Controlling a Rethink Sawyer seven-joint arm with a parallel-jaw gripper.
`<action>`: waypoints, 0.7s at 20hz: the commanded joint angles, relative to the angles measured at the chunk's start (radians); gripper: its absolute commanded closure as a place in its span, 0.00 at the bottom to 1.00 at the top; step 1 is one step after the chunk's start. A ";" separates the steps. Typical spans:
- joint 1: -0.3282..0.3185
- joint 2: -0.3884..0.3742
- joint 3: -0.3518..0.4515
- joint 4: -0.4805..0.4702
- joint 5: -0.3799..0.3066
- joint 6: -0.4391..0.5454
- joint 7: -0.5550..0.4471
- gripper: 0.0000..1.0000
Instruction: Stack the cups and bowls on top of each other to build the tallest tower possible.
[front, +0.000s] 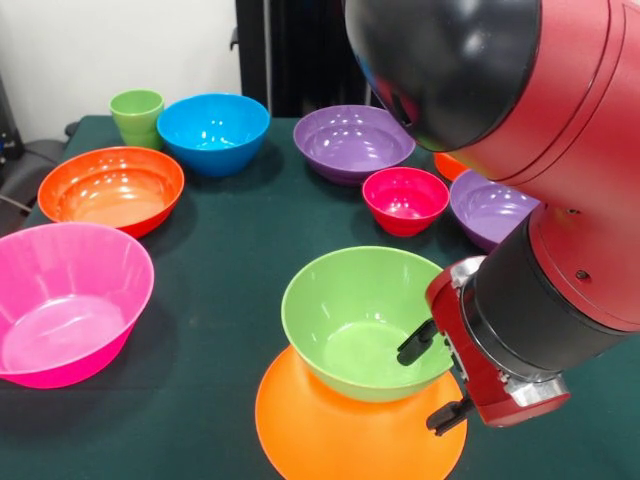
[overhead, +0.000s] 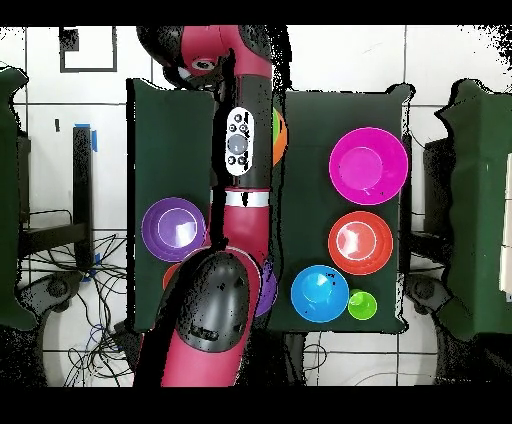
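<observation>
Your hand sits at the lower right of the front view, with one black finger reaching over the rim into the green bowl and the other down below and outside it, near the orange base. So it looks like it's just straddling the rim with the fingers open, not clamped on the bowl's wall.

That green bowl sits upright on the upturned orange bowl at the bottom centre, and that's the whole tower so far: two pieces, I'd say barely started.

Everything else is loose on the table. Moving outward: small magenta-red bowl just above the green one, a purple bowl behind it, a second purple bowl at the right edge partly hidden by the arm, and a sliver of red-orange bowl peeking out next to it. Over on the left you've got the pink bowl, another red-orange bowl, the blue bowl and the little light-green cup at upper left.

In the overhead view the arm covers the tower almost entirely, so no help there.
</observation>
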 joint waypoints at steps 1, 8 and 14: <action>-0.015 0.033 -0.082 0.042 -0.016 0.052 -0.038 0.00; -0.028 0.020 -0.094 0.055 0.026 0.034 -0.030 0.00; -0.040 -0.014 -0.149 0.102 0.132 0.030 -0.007 0.00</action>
